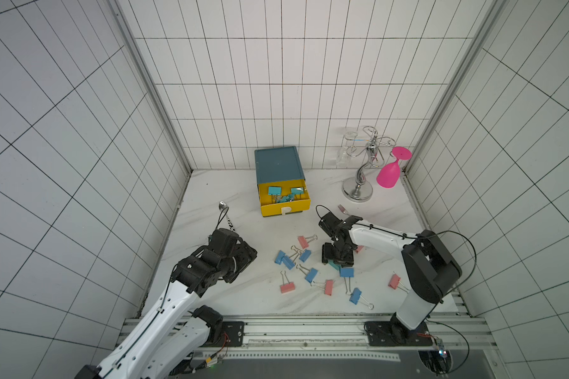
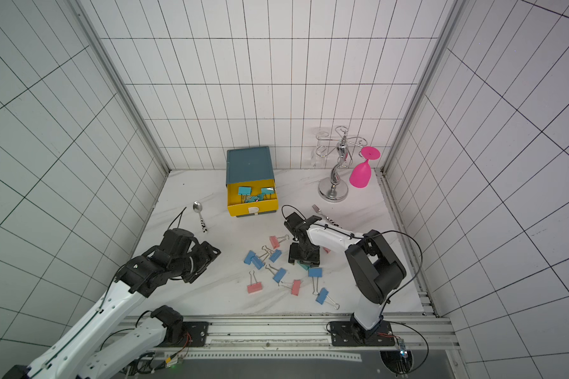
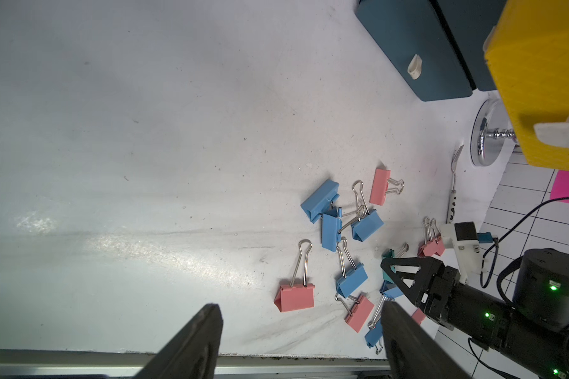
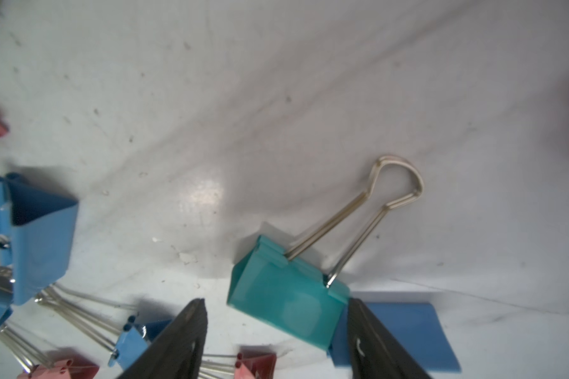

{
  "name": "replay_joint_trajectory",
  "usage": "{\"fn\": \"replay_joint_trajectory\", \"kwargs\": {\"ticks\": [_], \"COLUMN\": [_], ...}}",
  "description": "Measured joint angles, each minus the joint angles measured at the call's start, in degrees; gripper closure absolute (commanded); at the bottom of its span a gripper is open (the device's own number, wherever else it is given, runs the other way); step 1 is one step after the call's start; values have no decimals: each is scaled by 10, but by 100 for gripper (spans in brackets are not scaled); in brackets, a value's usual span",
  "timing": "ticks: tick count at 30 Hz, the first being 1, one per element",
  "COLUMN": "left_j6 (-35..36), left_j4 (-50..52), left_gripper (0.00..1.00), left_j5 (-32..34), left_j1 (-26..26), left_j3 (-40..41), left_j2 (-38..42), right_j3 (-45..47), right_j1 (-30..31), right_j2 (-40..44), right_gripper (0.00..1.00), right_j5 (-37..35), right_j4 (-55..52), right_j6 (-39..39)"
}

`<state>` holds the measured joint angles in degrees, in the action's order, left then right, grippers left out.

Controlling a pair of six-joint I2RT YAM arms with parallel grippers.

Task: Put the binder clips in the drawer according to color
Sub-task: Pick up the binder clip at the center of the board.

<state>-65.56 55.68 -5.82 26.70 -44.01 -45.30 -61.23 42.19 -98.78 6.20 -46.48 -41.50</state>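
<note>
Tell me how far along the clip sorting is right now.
Done: several teal clips lie in the open yellow drawer. In hand: the right gripper, jaws open, straddles one teal clip on the table, not yet gripped; the left gripper is open and empty. Left: that clip plus the blue clips and pink clips scattered on the table.

We read no text, label, brand or number anywhere. The spoon [image 2: 200,218] and fork [image 3: 454,183] handles bear black marks too small to make out, and a pale mark on the right pincer [image 4: 276,303] is illegible.
</note>
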Motion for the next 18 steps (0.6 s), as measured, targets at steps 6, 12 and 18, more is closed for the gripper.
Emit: {"fn": "replay_joint_trajectory", "kwargs": {"ticks": [6,12,18], "left_j6": [0,2,5], "left_j4": [-21,-38,-42], "left_gripper": [20,20,20], "left_j5": [-4,-7,-9], "left_j1": [0,0,0], "left_j3": [0,0,-3], "left_j2": [-21,-37,-39], "right_j3": [21,19,-7], "right_j1": [-26,-36,-36], "right_j2": [0,0,-10], "right_gripper": [42,48,58], "right_j5": [-15,-23,-23], "right_j4": [-10,-14,-14], "right_j6": [20,42,58]}}
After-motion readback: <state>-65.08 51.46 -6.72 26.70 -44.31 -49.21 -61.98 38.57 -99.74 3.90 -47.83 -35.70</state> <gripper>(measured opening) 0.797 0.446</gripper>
